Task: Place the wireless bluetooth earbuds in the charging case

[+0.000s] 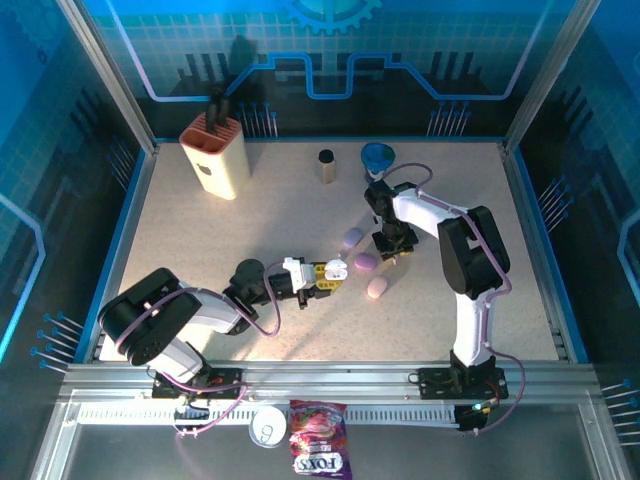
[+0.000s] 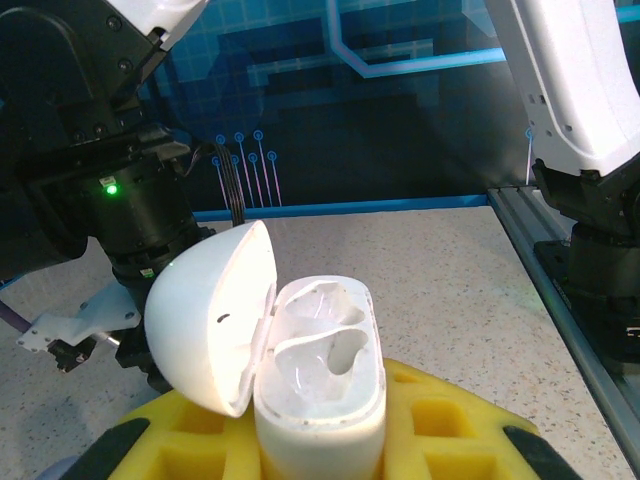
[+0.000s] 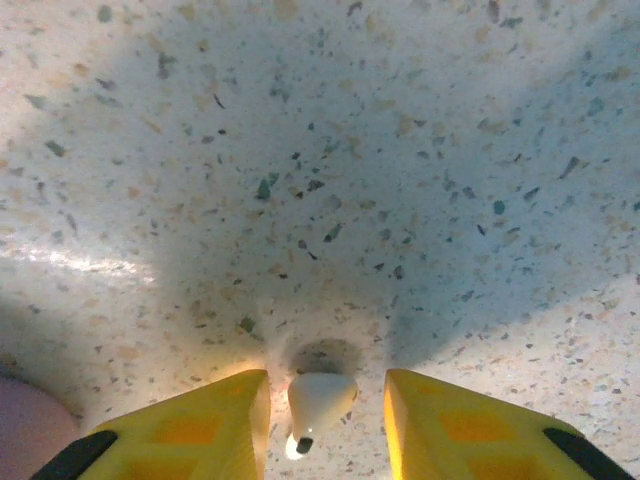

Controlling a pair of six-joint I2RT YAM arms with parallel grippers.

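The task looks barely begun: no earbud is seated yet. The left gripper (image 1: 325, 272) has its jaws clenched on the white charging case (image 2: 320, 370), whose lid (image 2: 215, 315) is swung open toward 9 o'clock in the wrist view, and both moulded wells appear empty. At about 2 o'clock from it in the top view, the right gripper (image 3: 325, 382) points down with its jaws released. They stand astride a white earbud (image 3: 320, 398) lying on the table (image 1: 190, 230), a gap on either side. The pinch, the lift, the carry and the seating are all left to do. Closed pastel cases (image 1: 377, 288) lie just beside both grippers. The table is pale, speckled stone-look and flat, with some glare. It is enclosed by blue printed panels (image 1: 330, 50), and a knife block (image 1: 213, 155) stands at 11 o'clock.
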